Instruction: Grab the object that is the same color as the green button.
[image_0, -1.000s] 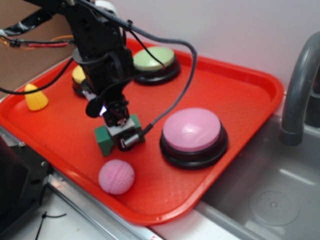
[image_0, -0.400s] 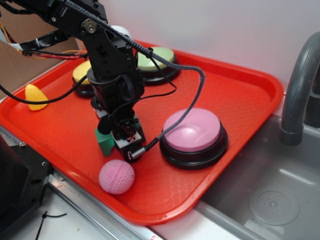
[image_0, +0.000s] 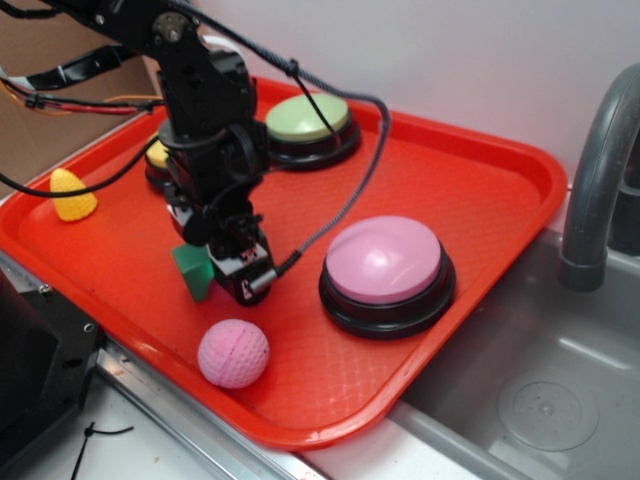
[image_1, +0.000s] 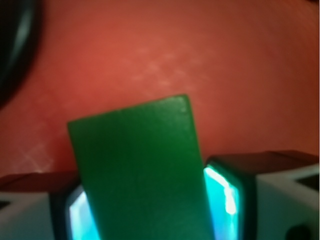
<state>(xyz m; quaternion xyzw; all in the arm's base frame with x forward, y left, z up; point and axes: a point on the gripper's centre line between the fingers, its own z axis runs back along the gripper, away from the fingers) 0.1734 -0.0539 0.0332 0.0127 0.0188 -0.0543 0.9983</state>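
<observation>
The object, a small dark green block (image_0: 191, 271), hangs tilted just above the red tray (image_0: 470, 190), near its front-left part. My gripper (image_0: 222, 262) is shut on it from above. In the wrist view the green block (image_1: 137, 160) fills the middle, pinched between my two glowing pads (image_1: 224, 192), so my gripper (image_1: 150, 212) is shut on it. Its arched underside is hidden. The green button (image_0: 307, 117), with a pale green dome on a black base, sits at the back of the tray behind the arm.
A large pink button (image_0: 385, 262) stands right of the gripper. A pink dimpled ball (image_0: 233, 352) lies near the tray's front edge. A yellow cone (image_0: 72, 194) and a yellow button (image_0: 157, 156) are at the left. A grey faucet (image_0: 598, 170) and sink (image_0: 540, 400) are on the right.
The gripper has closed on the green block, raised it off the tray and shifted slightly left; the block now hangs tilted.
</observation>
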